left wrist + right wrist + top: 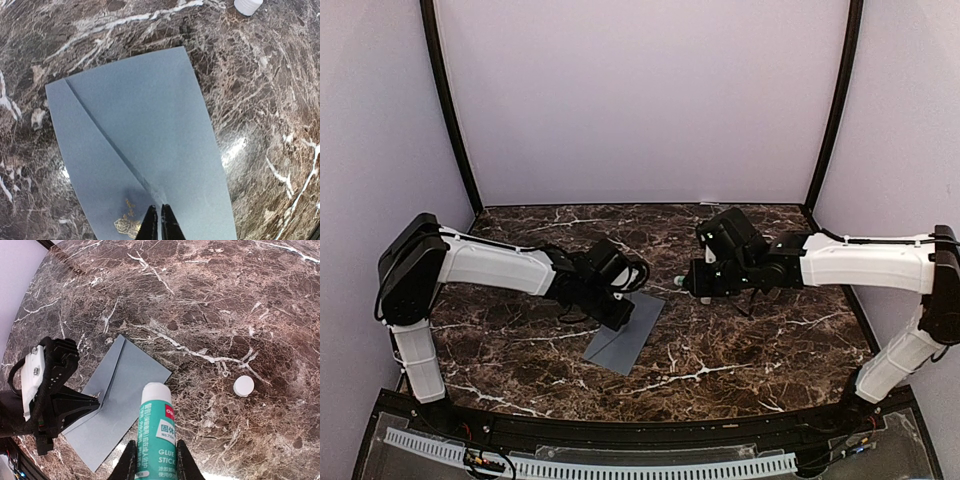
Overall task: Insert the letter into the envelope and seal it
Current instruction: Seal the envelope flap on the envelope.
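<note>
Dark brown marble table [740, 350], white-veined, set between pale walls. I see the envelope [150, 135] lying flat directly beneath the left gripper [160, 226]. That gripper's fingers are pressed together with the edge of the envelope's flap between them, and their tips touch the grey paper where a flap crease ends. The right gripper [155, 460] pinches a teal glue stick [156, 427], uncapped, its label reading "GLUE STICK" below Chinese characters. A white round cap [243, 386] lies ahead and right of that gripper. A gold floral motif [126, 226] sits just left of the left fingertips.
</note>
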### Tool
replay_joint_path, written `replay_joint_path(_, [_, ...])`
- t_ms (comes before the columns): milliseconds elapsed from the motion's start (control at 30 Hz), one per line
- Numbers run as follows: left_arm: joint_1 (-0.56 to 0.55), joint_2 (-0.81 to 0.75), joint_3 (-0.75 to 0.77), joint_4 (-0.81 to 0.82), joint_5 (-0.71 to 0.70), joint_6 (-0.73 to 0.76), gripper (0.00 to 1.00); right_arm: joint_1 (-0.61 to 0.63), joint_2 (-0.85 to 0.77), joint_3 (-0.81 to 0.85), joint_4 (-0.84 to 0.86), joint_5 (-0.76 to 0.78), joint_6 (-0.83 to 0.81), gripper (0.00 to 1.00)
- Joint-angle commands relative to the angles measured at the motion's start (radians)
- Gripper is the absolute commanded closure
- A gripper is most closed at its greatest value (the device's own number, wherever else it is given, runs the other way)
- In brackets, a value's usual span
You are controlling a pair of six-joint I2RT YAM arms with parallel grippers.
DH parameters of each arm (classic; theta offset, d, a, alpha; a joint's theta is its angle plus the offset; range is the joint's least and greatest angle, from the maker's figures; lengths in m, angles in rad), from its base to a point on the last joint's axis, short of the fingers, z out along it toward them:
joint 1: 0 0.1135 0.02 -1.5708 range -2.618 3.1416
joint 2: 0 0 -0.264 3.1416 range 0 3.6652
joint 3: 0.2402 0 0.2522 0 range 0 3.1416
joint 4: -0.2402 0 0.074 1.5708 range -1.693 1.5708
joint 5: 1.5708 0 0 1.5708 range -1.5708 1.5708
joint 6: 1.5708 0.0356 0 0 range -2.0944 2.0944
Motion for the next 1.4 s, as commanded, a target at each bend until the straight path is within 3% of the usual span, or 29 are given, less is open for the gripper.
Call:
replay_joint_path(0, [0.006,-0.002,0.032,-0.013,0.012,0.023,0.95,-0.007,-0.032,-0.015,0.039,0.008,0.018,0.96])
replay_joint_path(400, [0.006,0.013,0.007,-0.001,0.003,-0.003,0.96,-0.007,-0.031,-0.017,0.038,0.006,0.019,0.96])
replay_joint_path(900, [0.006,0.049,-0.08,0.069,0.107,-0.058,0.96,-0.007,-0.03,-0.021,0.04,0.005,0.022,0.96])
replay_joint_path(1367, [0.006,0.127,-0.059,-0.055,0.031,-0.041,0.96,-0.007,-0.039,-0.028,0.04,0.007,0.025,0.96])
